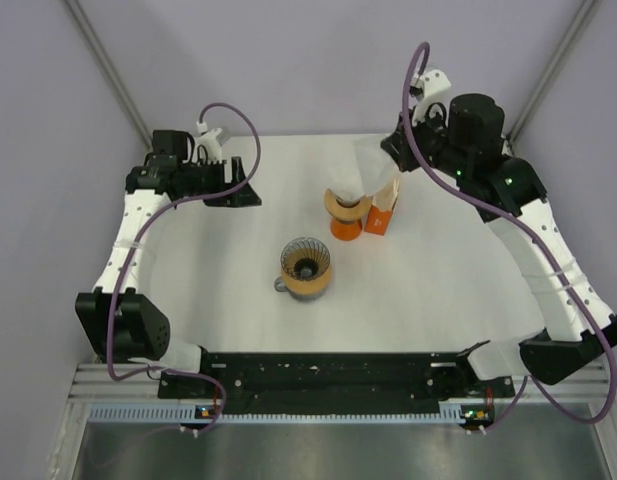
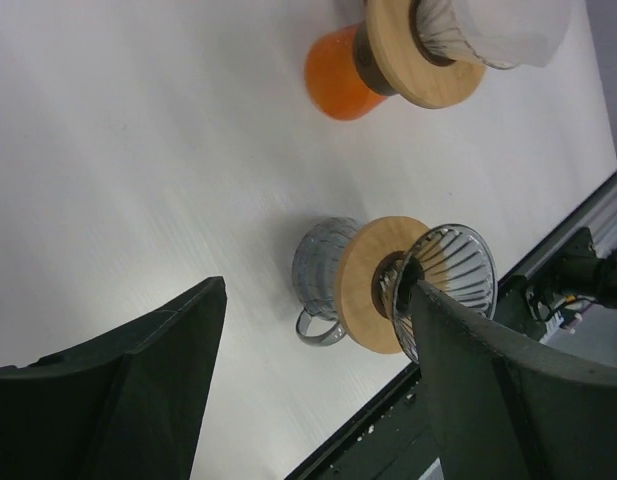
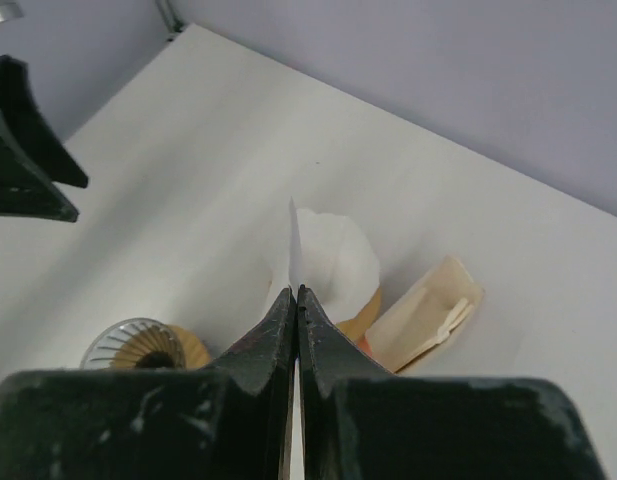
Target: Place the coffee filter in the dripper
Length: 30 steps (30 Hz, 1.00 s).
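My right tool (image 3: 296, 292) is closed tight, its tips pinching the upper edge of a white coffee filter (image 3: 330, 252). It holds the paper toward the back of the surface, just right of the middle, over the orange stand (image 1: 345, 229) and just beside the tan filter box (image 1: 383, 212). From the overhead view the paper hangs from the tips down toward the stand's wooden ring, and I cannot tell whether its lower end has come free or rests there. The dripper (image 1: 306, 265) I am aiming for sits on a glass mug (image 2: 323, 270) in the middle of the surface, nearer and to the left of the stand, and its ribbed cone is bare. My left tool (image 2: 318, 290) hangs with its fingers spread apart and nothing between them, a little to the left of the dripper. I judge the pick as made or nearly made. Carrying the filter over and seating it in the cone is all yet to do.
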### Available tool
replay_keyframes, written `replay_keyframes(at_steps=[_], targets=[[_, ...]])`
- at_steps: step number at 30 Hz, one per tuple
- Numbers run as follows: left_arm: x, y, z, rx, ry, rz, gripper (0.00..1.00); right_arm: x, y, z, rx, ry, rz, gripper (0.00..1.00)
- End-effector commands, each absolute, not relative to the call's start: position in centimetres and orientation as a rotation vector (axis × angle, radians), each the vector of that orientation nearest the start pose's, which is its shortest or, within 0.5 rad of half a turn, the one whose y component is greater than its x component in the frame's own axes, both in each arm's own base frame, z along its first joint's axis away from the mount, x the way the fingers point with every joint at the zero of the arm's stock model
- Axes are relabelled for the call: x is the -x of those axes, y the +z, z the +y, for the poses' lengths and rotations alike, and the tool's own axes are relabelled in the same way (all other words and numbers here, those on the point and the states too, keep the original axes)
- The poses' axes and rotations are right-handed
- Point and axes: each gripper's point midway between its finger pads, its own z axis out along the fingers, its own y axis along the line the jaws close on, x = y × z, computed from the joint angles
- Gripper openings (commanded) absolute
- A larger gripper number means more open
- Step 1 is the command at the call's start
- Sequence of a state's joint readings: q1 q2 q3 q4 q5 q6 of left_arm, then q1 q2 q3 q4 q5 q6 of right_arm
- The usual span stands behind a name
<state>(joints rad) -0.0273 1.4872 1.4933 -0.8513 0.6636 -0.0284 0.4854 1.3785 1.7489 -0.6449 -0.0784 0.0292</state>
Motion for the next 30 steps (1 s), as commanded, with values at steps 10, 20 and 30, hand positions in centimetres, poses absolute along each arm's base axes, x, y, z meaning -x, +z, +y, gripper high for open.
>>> replay_keyframes(at_steps=[10,20,30], targets=[[-27.8,36.2,-20.4,-0.916,-1.085,1.860,0.99,-25.3,42.2,30.7,0.925,0.941,1.663,0.00],[-25.5,35.5,-23.4,-1.096,-1.197,1.788,0.87,-23.1,42.2,31.7,1.021,1.053,1.611,0.00],[-23.9,35.8,-23.8,-1.160,-1.307,1.735,0.06,-22.8,41.5,31.9,1.057,1.057,1.601,0.00]])
